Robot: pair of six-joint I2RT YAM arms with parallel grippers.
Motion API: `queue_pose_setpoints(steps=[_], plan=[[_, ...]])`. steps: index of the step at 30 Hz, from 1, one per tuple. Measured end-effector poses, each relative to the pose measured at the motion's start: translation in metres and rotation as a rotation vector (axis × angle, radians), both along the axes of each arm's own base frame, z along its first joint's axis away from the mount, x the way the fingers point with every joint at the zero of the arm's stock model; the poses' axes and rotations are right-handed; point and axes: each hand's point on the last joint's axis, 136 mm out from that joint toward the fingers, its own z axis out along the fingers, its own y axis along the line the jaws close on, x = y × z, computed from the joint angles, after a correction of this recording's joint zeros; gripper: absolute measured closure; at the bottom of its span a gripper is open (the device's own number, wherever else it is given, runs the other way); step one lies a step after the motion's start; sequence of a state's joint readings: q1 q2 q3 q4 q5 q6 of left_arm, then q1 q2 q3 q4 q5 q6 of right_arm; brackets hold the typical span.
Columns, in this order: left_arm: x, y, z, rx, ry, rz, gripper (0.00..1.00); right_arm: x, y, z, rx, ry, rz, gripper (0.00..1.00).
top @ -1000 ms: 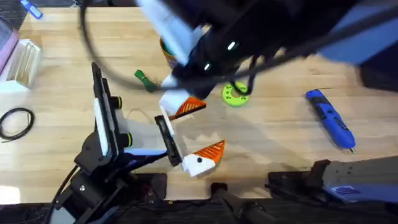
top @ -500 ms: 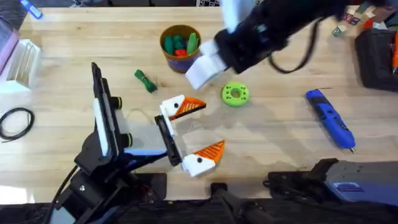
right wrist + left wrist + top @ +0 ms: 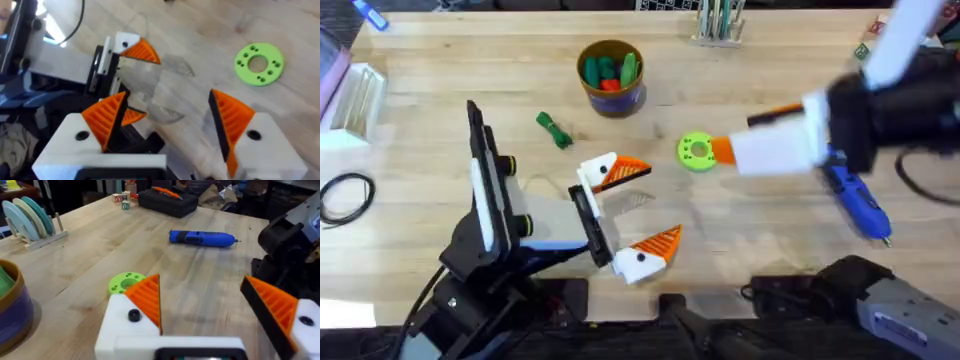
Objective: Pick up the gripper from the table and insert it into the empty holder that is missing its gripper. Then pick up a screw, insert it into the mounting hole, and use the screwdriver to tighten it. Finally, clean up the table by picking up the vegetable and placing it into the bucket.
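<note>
Resting low on the wooden tabletop, the left gripper lies with its two white fingers spread wide and holding nothing; each carries one orange ribbed pad, one pad nearer the far edge and the other nearer the robot. The right gripper hovers over the right half of the tabletop, its two orange-padded fingers also spread wide and empty, as its own wrist view shows; from overhead it appears as a white block with an orange tip just beside the green disc. One green disc with holes lies flat near the middle. One blue screwdriver lies flat on the right side, its thin metal tip toward the robot, partly covered from above by the right arm. One small dark-green vegetable lies on the bare wood between the left arm and the bucket. One bucket, yellow-rimmed with a dark blue body, stands upright toward the far edge and holds green and red toy pieces. One coiled black cable lies at the left edge. I cannot tell where a loose orange fingertip or a bare white holder is.
</note>
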State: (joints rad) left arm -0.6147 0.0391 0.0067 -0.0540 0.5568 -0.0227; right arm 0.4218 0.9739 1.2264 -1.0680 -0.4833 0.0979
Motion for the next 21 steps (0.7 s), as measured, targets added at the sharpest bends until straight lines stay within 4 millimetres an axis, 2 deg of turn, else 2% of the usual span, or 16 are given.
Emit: queue_pose_setpoints(steps=[5, 12, 14, 15, 17, 21], plan=[[0.000, 0.000, 0.000, 0.000, 0.000, 0.000, 0.015, -0.030, -0.005, -0.018, 0.061, -0.018, 0.096, 0.011], [0.000, 0.000, 0.000, 0.000, 0.000, 0.003, 0.009, -0.062, 0.004, -0.046, 0.115, -0.005, 0.295, 0.011], [0.001, 0.000, 0.000, 0.000, -0.001, 0.004, 0.054, -0.067, 0.005, -0.049, 0.124, -0.013, 0.339, 0.011], [0.001, 0.000, 0.000, 0.000, -0.001, 0.005, 0.105, -0.069, 0.006, -0.050, 0.128, -0.021, 0.357, 0.011], [0.002, 0.001, 0.000, 0.000, -0.001, 0.010, 0.322, -0.070, 0.007, -0.049, 0.132, -0.046, 0.386, 0.011], [0.004, 0.002, 0.000, 0.003, -0.005, 0.026, 0.940, -0.071, 0.008, -0.047, 0.134, -0.091, 0.429, 0.010]])
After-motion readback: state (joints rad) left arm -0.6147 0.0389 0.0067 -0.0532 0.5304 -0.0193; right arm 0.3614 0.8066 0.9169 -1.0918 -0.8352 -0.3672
